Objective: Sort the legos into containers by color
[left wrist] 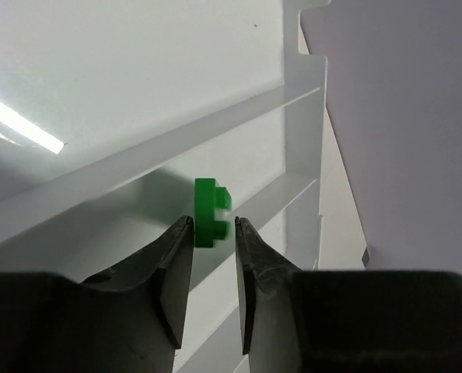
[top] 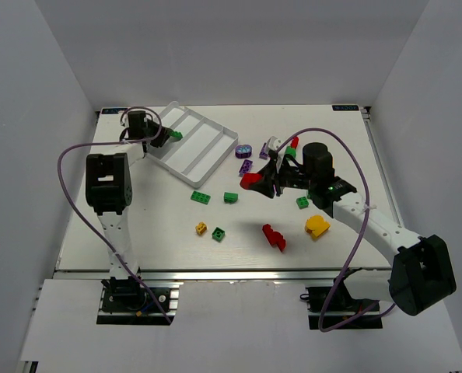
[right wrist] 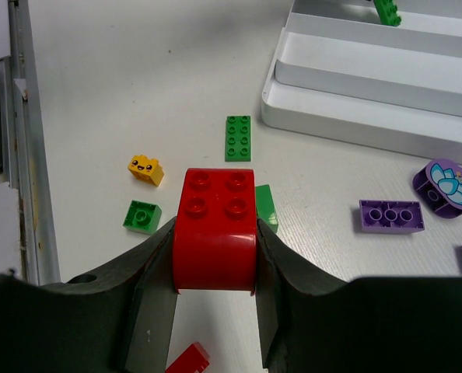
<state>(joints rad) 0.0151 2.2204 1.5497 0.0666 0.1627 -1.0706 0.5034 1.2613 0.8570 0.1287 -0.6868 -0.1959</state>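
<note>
Legos [top: 230, 197] in green, red, yellow and purple lie loose on the white bench [top: 161, 233], in front of and to the right of the white tray [top: 202, 144], whose four long compartments are meant to take them by colour. The left hand [left wrist: 213, 225] is opening to let go of a small green brick [left wrist: 211, 210] at its fingertips, studs turned sideways, over the left part of the tray; which compartment lies beneath it is hard to tell. The right hand [right wrist: 215, 224], well apart from the tray, is clamped on a red brick [right wrist: 215, 194] with a rounded front. Its fingers press the two flat side walls, the four studs face up, and the piece looks lifted clear of the bench. Beyond it lie a green plate [right wrist: 238, 137], a small yellow brick with a printed face [right wrist: 146, 169] and purple pieces, one of them round [right wrist: 445, 185]. The bricks look light, hard and smooth. They are unlikely to crush or bend, but could squirt out of a skewed grip. Flat, parallel side walls offer the surest hold. The yellow wedge [top: 317, 226] and the round purple piece probably need a careful, centred pinch, away from slopes and curves.
</note>
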